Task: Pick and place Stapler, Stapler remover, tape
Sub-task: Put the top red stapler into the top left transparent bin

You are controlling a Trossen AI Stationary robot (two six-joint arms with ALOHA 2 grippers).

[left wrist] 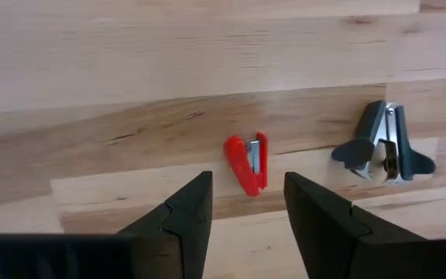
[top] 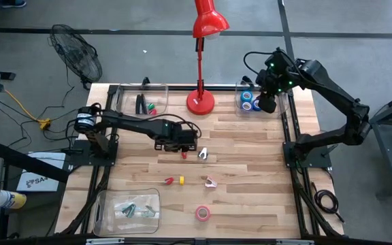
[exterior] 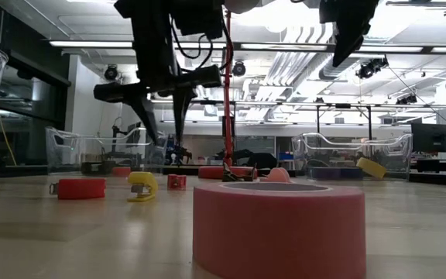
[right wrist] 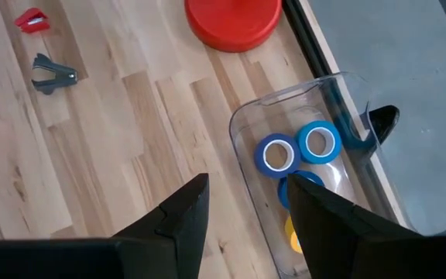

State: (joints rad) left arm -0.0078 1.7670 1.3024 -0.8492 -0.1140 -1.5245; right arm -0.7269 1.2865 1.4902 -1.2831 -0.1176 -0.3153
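Left gripper [top: 184,151] is hovering above mid-table with its fingers [left wrist: 184,213] spread and pinching nothing; the left wrist view is showing a small red stapler [left wrist: 248,163] lying on the wood just ahead of the gap between them, with a dark grey staple remover [left wrist: 382,144] resting beside it, apart from it. Right gripper [top: 267,103] is hanging at about two o'clock on the table, over the clear tape bin [top: 239,87], its fingers [right wrist: 180,213] spread and holding nothing. That bin is holding blue tape rolls [right wrist: 277,154] and a yellow roll [right wrist: 294,235]. Pink tape roll [top: 202,214] is sitting alone on the wood at about six o'clock. Another small red stapler [top: 174,180], a small yellow item and pink staple remover [top: 211,182] are lying between the pink roll and the left gripper. Black stapler [top: 140,103] is lying in the clear bin [top: 120,92] at about eleven o'clock, beside small green and red items. Another clear bin [top: 101,211] at about seven o'clock is holding greenish items. Red desk lamp [top: 200,101] is standing at twelve o'clock.
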